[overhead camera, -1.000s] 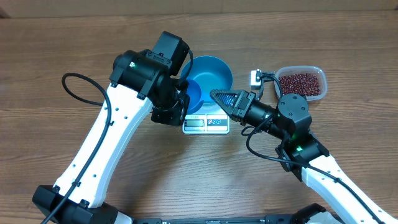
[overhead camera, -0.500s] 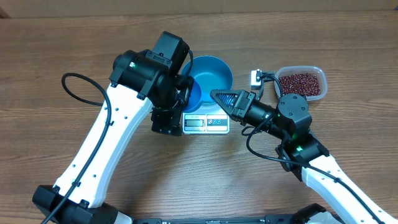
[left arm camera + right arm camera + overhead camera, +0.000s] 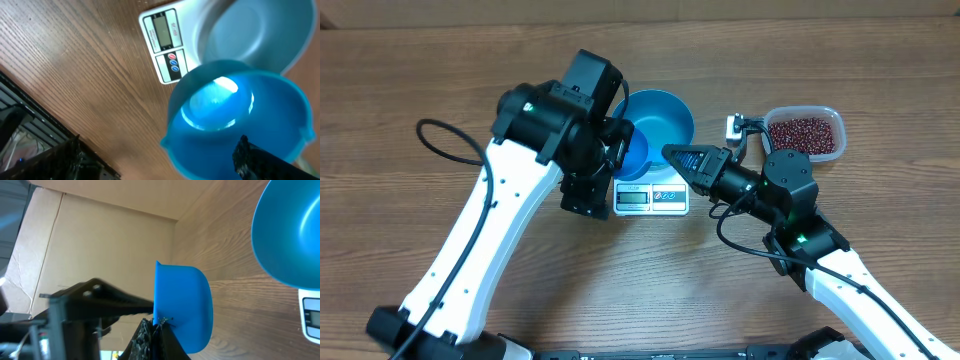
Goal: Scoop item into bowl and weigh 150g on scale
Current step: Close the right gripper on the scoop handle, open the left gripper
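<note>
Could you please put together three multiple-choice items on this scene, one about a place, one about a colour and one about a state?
1. Where does the bowl stand?
A. on the scale
B. on a chair
C. on a shelf

2. What colour are the beans in the clear tub?
A. green
B. dark red
C. white

3. How do the jaws of the right gripper stand?
A. wide apart
B. closed together
C. out of every view

Answers:
1 A: from overhead, the scale's display panel juts out from under the bowl.
2 B: the tub's contents look dark red from above.
3 B: the right wrist view shows the fingertips meeting at the edge of the scoop.
</note>
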Robot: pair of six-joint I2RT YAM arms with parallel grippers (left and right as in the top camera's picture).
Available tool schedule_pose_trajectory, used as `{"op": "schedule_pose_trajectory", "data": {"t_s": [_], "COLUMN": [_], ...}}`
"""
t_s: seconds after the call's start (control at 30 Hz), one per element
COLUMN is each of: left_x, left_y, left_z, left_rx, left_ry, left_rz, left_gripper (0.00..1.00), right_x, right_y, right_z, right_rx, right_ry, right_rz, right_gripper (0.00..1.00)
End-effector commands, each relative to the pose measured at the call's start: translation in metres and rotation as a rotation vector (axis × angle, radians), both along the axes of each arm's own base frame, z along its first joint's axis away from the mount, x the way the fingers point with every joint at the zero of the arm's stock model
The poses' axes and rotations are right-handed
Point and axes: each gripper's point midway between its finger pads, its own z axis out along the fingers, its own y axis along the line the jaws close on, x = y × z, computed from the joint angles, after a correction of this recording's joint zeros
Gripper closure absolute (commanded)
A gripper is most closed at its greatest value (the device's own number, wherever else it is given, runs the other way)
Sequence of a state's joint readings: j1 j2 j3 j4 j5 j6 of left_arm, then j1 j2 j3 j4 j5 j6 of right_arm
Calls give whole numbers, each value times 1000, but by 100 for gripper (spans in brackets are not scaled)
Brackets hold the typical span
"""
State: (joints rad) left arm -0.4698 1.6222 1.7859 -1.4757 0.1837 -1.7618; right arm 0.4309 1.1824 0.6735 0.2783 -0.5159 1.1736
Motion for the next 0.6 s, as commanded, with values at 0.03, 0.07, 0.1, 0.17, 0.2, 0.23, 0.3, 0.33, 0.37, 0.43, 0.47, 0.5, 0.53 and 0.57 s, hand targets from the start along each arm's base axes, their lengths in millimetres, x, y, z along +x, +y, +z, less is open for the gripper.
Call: {"op": "schedule_pose_trajectory", "data": {"t_s": [0.03, 0.07, 0.1, 0.17, 0.2, 0.23, 0.3, 0.33, 0.37, 0.43, 0.47, 0.5, 0.53, 0.57], "left_x": [-11, -13, -14, -16, -16, -17, -16, -16, -16, -15, -14, -13, -12, -11], "left_y": [10, 12, 15, 24, 30, 37, 48, 53, 57, 65, 68, 70, 72, 74], "left_z": [35, 40, 44, 52, 55, 59, 66, 69, 71, 76, 77, 78, 78, 79], "left_rx": [-16, -13, -7, 23, 54, 100, 165, 196, 222, 284, 320, 348, 383, 411], "left_ry": [-143, -164, -185, -236, -268, -308, -366, -390, -411, -449, -467, -480, -494, -504], "left_rz": [-82, -88, -94, -108, -137, -181, -228, -252, -275, -344, -392, -434, -489, -534], "left_gripper": [0, 0, 1, 0, 0, 1, 1, 0, 0, 0, 0, 0, 0, 0], "right_x": [9, 10, 10, 10, 10, 10, 10, 9, 8, 7, 7, 6, 5, 4], "right_y": [-10, -10, -12, -13, -14, -15, -18, -20, -22, -28, -31, -34, -36, -39], "right_z": [10, 10, 9, 10, 10, 10, 8, 7, 6, 2, 0, 0, 0, 2], "right_rx": [-20, -26, -32, -43, -51, -62, -84, -101, -116, -153, -173, -190, -208, -227], "right_ry": [-62, -69, -74, -92, -104, -117, -131, -141, -148, -153, -155, -155, -160, -170], "right_rz": [-37, -38, -38, -30, -28, -24, -20, -18, -17, -19, -19, -21, -21, -21], "right_gripper": [96, 96, 96, 96, 96, 96, 96, 96, 96, 96, 96, 96, 96, 96]}}
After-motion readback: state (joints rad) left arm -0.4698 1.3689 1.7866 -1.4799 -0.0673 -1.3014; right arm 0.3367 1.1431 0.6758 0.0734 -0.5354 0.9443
